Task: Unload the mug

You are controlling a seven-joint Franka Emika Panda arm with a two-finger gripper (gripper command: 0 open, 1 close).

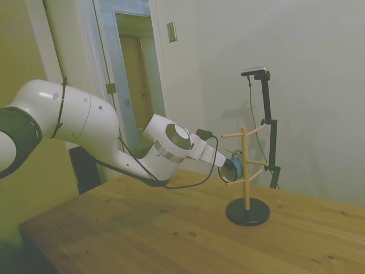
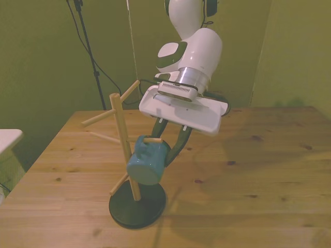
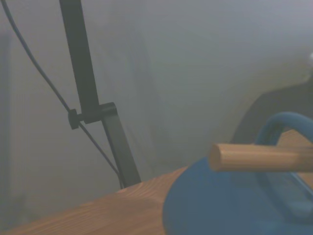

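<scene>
Still on its peg [image 2: 152, 139], small teal mug [image 2: 147, 161], loop handle threaded, hand [image 2: 169, 147] spread around it.

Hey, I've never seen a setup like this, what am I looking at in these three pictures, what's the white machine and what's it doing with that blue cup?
The white machine is a robot arm with a two-fingered pincer at its tip. One picture is taken from the side of the wooden table, one from across it, and the blurry one from a camera on the arm's wrist. On the table stands a wooden peg rack on a round black base. A small teal mug hangs by its handle on one peg. The pincer's fingers reach down around the mug, but I cannot tell whether they have closed on it. The mug is not yet off the peg.
</scene>
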